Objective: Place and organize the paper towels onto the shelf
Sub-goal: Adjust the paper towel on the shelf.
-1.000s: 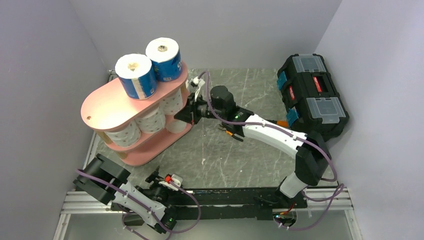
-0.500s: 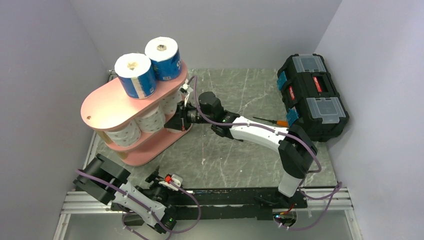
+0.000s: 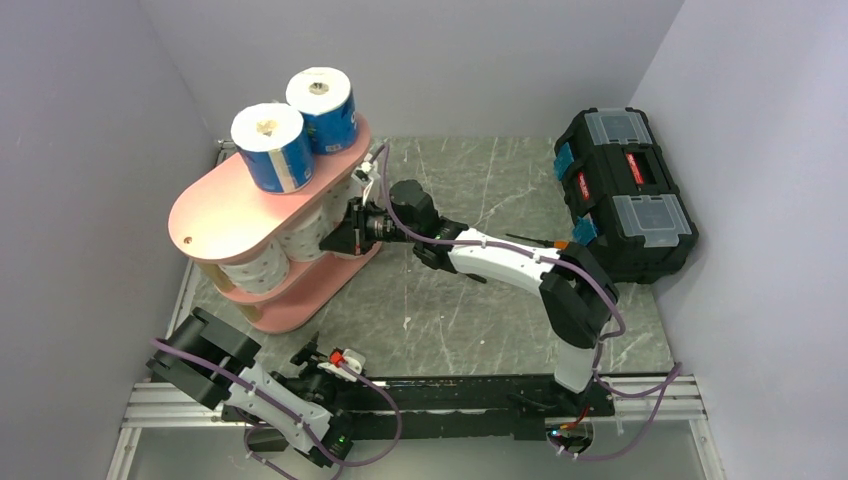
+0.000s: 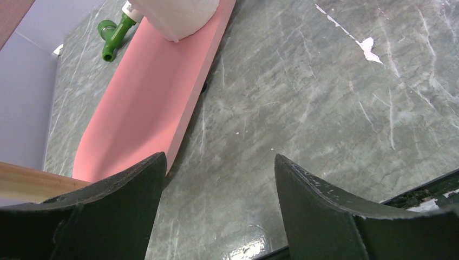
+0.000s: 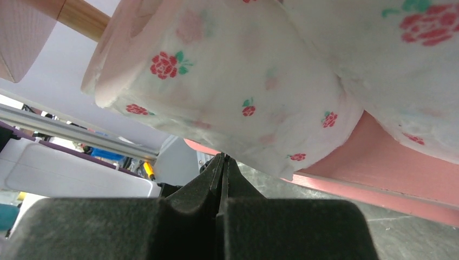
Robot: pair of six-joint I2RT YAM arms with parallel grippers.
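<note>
R hand (image 5: 223, 160) closed, empty, by soft rose-print roll (image 5: 233, 81) on smooth pink shelf (image 5: 406, 173); L hand (image 4: 219, 158) agape.

The right gripper (image 5: 222, 162) has its two dark jaws pressed flat together with nothing between them. The tips point up at the lower edge of a white paper towel roll (image 5: 227, 97) printed with little red roses (so close I can't say whether they actually touch it). That roll sits at the edge of a pink board of the shelf (image 5: 389, 179), snug against a second rose-printed roll (image 5: 417, 65) at the upper right, while a light wooden post (image 5: 81, 19) slants across the top left corner and a strip of grey marbled table (image 5: 417, 238) shows under the board at the lower right.
</note>
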